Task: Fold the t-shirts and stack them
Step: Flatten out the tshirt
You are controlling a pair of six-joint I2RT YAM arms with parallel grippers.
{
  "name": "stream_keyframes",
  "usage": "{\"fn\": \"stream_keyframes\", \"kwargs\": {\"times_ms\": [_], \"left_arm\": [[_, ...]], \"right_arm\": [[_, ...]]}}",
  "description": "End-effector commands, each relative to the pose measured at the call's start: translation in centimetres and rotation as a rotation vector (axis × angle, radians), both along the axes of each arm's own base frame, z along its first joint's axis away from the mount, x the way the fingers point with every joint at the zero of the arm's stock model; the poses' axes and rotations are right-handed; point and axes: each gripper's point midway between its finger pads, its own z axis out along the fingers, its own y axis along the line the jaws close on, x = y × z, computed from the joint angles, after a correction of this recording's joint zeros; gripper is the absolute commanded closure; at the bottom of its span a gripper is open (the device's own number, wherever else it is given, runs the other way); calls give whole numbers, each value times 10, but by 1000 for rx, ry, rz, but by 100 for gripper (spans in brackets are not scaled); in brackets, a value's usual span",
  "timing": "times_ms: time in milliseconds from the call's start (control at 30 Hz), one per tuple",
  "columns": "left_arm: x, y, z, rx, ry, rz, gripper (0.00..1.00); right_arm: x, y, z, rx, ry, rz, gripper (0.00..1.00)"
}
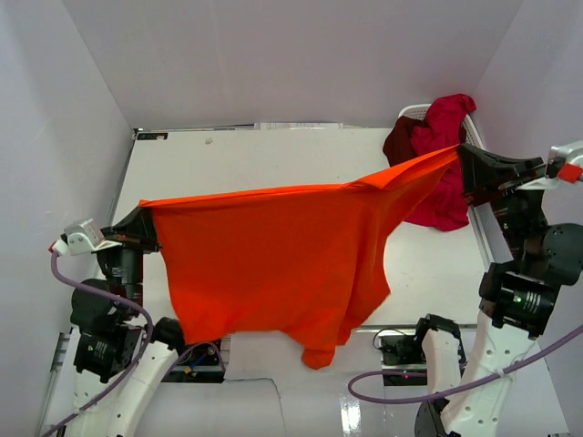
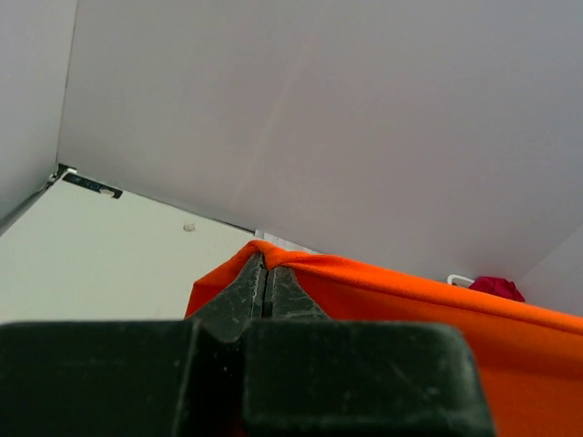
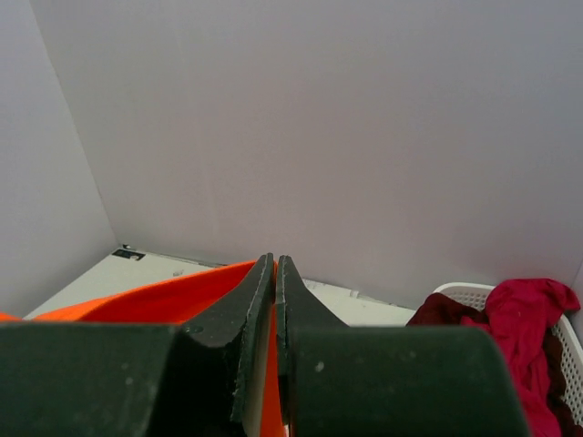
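The bright orange t-shirt hangs stretched in the air between both grippers, above the table, its lower edge drooping toward the near edge. My left gripper is shut on its left corner; the left wrist view shows cloth draped over the closed jaws. My right gripper is shut on its right corner, held higher; orange cloth is pinched between the jaws. The crimson red shirt and dark maroon shirt lie in and over the basket at the back right.
The white plastic laundry basket stands at the table's back right corner; it also shows in the right wrist view. White walls close in the table on three sides. The table surface shows behind the hanging shirt.
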Motion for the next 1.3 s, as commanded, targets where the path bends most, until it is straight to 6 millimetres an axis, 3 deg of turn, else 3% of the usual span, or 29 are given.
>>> {"fn": "stream_keyframes", "kwargs": {"times_ms": [0,33,100,167,267,367,533,967,1100,1267], "left_arm": [[15,14,-6,-67,10,101,100],[19,12,-6,-66,14,96,100],[26,10,-7,-59,37,98,100],[26,9,-4,-65,35,93,100],[20,5,1,-80,5,60,100],[15,2,2,-86,-8,30,100],[-2,-3,14,-87,-57,-28,100],[-48,-16,77,-61,-226,-174,100],[-58,-15,84,-55,-246,-177,100],[-49,-14,69,-55,-203,-157,100]], "right_arm": [[0,-2,28,-44,-95,-14,92],[10,-5,27,-40,-73,-11,92],[10,-4,40,-60,-84,-10,92],[-3,2,62,-88,-131,-5,92],[-13,10,76,-106,-155,25,92],[-34,20,92,-138,-191,45,92],[-86,42,120,-203,-283,56,92],[-169,82,145,-264,-429,131,92],[-178,86,145,-266,-438,121,92],[-150,77,123,-239,-363,129,92]]}}
